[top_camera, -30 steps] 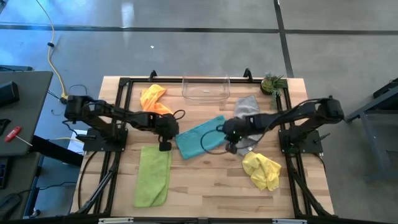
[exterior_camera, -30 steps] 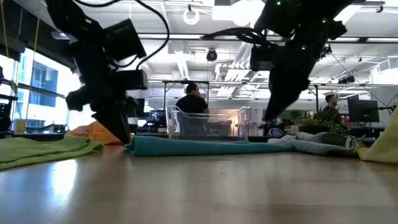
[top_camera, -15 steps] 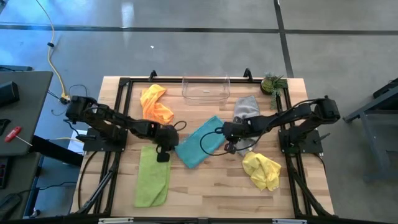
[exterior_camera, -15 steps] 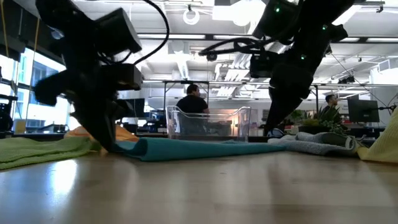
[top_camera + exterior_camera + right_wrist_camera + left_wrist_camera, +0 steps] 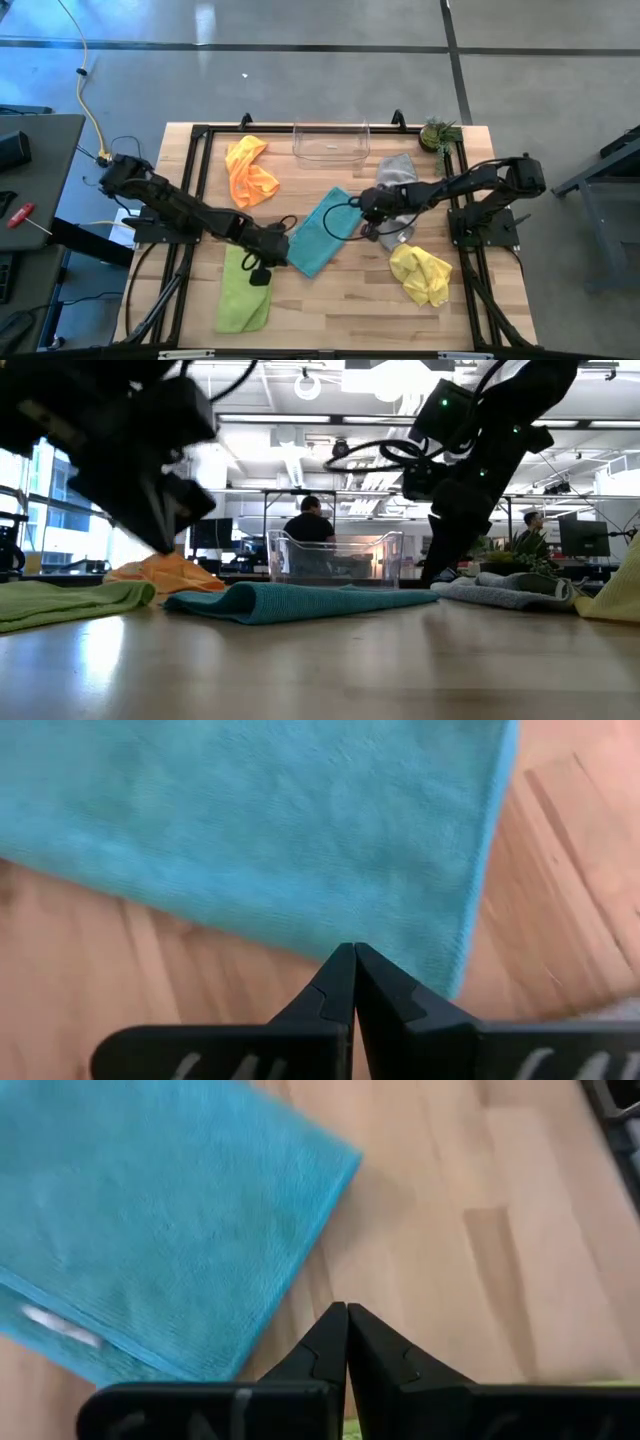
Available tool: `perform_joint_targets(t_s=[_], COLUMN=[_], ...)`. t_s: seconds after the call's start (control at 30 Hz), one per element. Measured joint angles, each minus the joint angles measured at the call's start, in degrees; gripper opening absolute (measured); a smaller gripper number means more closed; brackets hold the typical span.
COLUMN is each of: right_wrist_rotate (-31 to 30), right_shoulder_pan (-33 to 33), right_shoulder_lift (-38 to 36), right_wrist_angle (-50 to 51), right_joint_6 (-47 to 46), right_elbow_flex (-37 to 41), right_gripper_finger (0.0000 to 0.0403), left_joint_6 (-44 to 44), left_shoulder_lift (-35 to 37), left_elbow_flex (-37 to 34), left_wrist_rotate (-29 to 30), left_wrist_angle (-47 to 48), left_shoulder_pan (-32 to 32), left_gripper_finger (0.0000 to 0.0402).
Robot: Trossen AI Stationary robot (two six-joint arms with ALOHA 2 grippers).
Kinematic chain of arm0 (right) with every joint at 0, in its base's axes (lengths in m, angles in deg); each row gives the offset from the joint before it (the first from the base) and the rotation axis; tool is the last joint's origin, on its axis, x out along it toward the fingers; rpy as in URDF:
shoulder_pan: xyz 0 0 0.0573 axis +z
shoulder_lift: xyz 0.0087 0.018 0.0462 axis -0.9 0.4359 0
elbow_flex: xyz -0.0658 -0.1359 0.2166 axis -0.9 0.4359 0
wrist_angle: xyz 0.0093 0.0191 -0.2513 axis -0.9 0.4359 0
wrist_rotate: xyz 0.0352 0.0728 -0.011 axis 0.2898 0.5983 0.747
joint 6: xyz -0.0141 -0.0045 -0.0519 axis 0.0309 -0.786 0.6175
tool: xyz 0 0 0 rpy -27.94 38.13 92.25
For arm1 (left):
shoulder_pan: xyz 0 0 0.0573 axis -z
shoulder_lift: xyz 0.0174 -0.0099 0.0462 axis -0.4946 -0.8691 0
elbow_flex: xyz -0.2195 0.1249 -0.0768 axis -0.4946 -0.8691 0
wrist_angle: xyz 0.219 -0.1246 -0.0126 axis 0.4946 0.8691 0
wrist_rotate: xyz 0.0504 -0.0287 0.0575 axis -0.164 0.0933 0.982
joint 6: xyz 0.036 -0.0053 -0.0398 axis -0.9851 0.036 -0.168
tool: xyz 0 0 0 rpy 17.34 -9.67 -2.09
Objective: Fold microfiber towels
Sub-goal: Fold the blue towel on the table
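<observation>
In the middle of the surface [image 5: 330, 300], seen from above, the teal towel [image 5: 318, 232] lies flat between both shut, empty grippers, left [image 5: 262, 265] and right [image 5: 368, 212], with lime towel [image 5: 244, 291], orange towel [image 5: 249, 167], grey towel [image 5: 396, 172], yellow towel [image 5: 421, 272] and a clear bin [image 5: 331, 141] around it. From table height it looks limp and light. The wrist views show bare corners, probably the best holds.

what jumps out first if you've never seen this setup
Five bright cloths scattered over the wooden table: the teal towel in the middle, the orange towel far left, lime green towel near left, grey towel far right, yellow towel near right. Two dark arms meet at the teal one, left pincer and right pincer both shut at its ends.
</observation>
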Motion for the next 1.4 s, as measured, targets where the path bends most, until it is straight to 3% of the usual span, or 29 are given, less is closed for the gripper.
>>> perform_joint_targets(t_s=[0.2, 0.37, 0.6, 0.8, 0.97, 1.17, 1.27, 1.4], right_wrist_rotate=[-0.99, -2.62, -2.93, -2.00, -5.70, -4.40, -3.14, -3.33], right_shoulder_pan=[2.81, 4.76, 3.25, 0.21, -3.15, -8.26, -9.36, -7.57], right_shoulder_lift=[-0.02, -0.02, 3.02, 5.63, 5.54, 5.02, 2.64, -2.47], right_wrist_angle=[-0.54, 3.65, 3.32, -0.19, -3.96, -7.37, -5.55, -1.83], right_joint_6=[-3.42, -7.66, -7.22, -3.74, 0.42, 6.01, 6.60, 5.68], right_elbow_flex=[0.00, -0.02, -0.04, -0.36, -1.07, -1.14, -1.14, -1.14], right_gripper_finger=[0.0000, 0.0000, 0.0000, 0.0000, 0.0000, 0.0000, 0.0000, 0.0000], left_joint_6=[-2.27, -5.03, -5.48, -4.27, -1.82, 1.13, -0.20, -5.59], left_shoulder_lift=[6.97, 9.14, 5.03, 0.48, -3.22, -8.71, -10.72, -7.62], left_elbow_flex=[-0.26, -3.20, -8.75, -8.95, -8.98, -8.16, -5.07, -1.59], left_wrist_rotate=[-2.67, -1.28, -2.38, -2.42, -2.54, -3.03, -3.08, -3.89], left_wrist_angle=[0.75, 5.23, -2.73, -8.06, -14.06, -25.13, -25.36, -16.74], left_shoulder_pan=[-3.42, -7.27, -8.77, -6.70, -4.98, -3.59, -3.05, -2.67], left_gripper_finger=[0.0000, 0.0000, 0.0000, 0.0000, 0.0000, 0.0000, 0.0000, 0.0000])
